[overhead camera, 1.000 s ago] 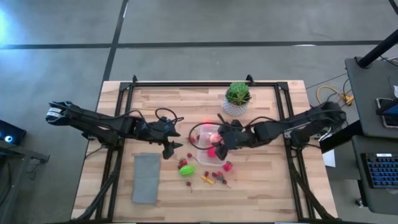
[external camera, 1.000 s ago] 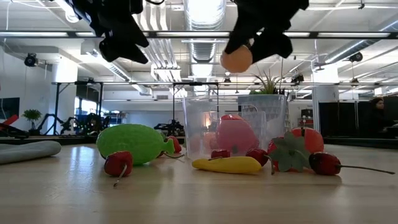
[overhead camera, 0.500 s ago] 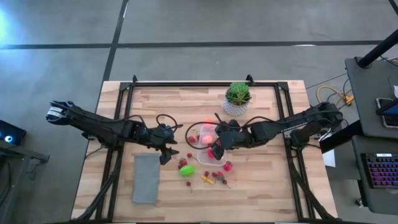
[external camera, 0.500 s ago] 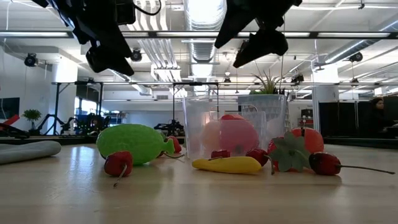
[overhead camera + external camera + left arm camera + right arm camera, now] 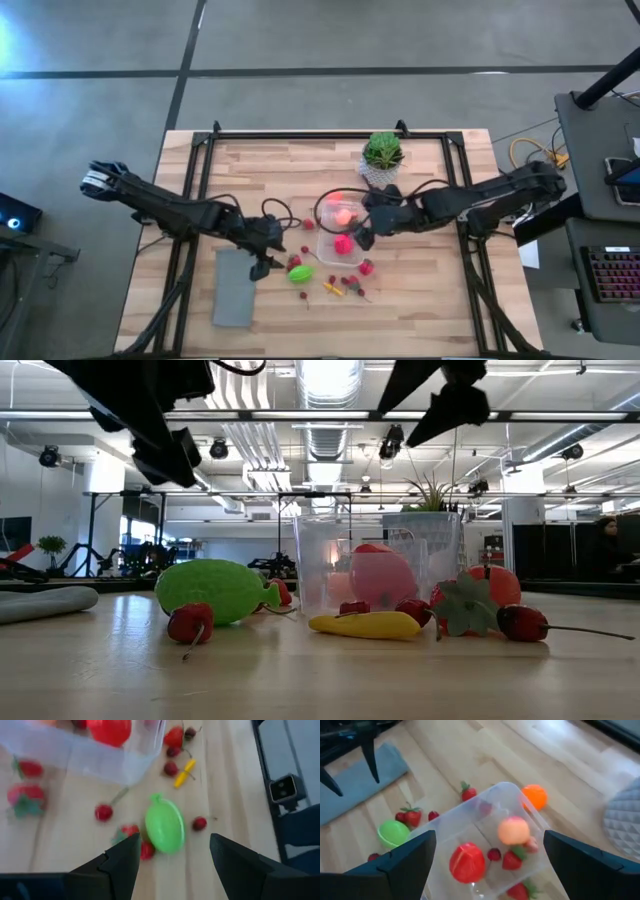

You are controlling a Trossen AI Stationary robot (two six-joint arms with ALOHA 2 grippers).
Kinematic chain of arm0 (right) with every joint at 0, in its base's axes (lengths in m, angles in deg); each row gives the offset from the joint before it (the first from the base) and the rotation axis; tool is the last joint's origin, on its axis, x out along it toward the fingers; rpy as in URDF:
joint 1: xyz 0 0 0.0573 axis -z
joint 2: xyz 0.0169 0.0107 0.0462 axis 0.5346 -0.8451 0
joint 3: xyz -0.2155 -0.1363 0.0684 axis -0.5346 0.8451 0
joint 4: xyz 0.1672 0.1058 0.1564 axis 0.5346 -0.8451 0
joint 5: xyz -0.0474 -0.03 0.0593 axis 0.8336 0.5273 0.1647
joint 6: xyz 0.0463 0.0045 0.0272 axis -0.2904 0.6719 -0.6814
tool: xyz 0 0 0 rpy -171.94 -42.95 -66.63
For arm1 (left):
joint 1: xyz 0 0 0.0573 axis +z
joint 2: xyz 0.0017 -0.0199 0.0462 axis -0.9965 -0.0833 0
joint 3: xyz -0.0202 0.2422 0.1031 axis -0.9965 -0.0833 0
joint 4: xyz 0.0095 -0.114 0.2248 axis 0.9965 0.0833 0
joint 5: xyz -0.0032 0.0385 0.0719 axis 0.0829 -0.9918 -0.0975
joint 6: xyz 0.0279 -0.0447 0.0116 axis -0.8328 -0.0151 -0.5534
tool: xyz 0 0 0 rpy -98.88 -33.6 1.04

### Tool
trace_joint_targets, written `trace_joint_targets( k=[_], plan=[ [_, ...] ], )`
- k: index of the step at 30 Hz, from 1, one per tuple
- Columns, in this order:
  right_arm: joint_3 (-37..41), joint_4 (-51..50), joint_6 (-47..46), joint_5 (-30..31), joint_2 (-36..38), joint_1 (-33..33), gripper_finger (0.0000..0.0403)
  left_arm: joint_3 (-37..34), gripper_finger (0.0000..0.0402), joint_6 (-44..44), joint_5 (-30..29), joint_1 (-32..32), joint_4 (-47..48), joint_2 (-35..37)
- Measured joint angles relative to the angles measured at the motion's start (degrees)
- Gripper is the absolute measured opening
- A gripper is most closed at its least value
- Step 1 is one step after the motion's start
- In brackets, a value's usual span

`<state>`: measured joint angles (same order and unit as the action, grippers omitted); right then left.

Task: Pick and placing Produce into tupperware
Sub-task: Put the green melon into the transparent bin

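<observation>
Left gripper (image 5: 262, 262) hangs above the tabletop (image 5: 420, 310), fingers (image 5: 117, 862) parted, nothing between them. Green piece (image 5: 300, 274) lies just beyond, toward the tupperware (image 5: 339, 232), long axis roughly in line with the left arm's reach; berries (image 5: 103, 812) crowd beside it. Left arm is nearer this loose produce. Right gripper (image 5: 366, 236) over the tub's edge, fingers released and empty; peach ball (image 5: 513, 830) rests inside. Low view cuts off both grippers' upper parts.
</observation>
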<state>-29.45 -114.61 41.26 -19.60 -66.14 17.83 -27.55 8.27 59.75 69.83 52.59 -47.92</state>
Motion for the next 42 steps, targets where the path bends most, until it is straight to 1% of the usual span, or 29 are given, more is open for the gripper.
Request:
trace_joint_targets(
  k=[3,8,16,21,25,28,34,38,42],
  plan=[
    [0.07,-3.62,-1.81,0.85,2.82,-1.33,0.0361,0.2,0.0223,-3.38,-1.16,0.02,-2.01,-1.44],
    [0.14,-9.16,-5.58,2.53,7.96,-5.71,0.0361,0.56,0.0223,-3.19,-3.99,-0.74,-3.74,-4.03],
    [1.79,-17.13,-14.61,6.45,13.06,-16.77,0.0361,4.16,0.0223,1.61,-9.12,-6.39,-5.96,-11.25],
    [4.26,-20.51,-20.53,9.1,13.85,-21.19,0.0361,7.26,0.0223,3.79,-11.95,-9.45,-6.01,-17.84],
    [7.0,-20.6,-23.25,9.52,14.32,-22.26,0.0361,9.33,0.0223,4.39,-14.61,-10.19,-5.35,-22.07],
    [8.67,-20.56,-24.75,9.53,14.4,-22.28,0.0361,11.59,0.0223,5.61,-16.14,-10.17,-1.88,-23.52],
    [10.71,-20.34,-25.65,9.54,14.42,-22.27,0.0361,12.94,0.0223,6.61,-15.87,-10.21,1.79,-24.0],
    [11.37,-20.13,-25.67,10.03,14.42,-22.27,0.0361,12.93,0.0223,10.19,-14.73,-10.23,2.04,-24.0],
    [11.43,-20.08,-25.7,11.63,14.42,-22.27,0.0361,12.93,0.0223,10.32,-14.71,-10.23,2.13,-24.0]
  ],
)
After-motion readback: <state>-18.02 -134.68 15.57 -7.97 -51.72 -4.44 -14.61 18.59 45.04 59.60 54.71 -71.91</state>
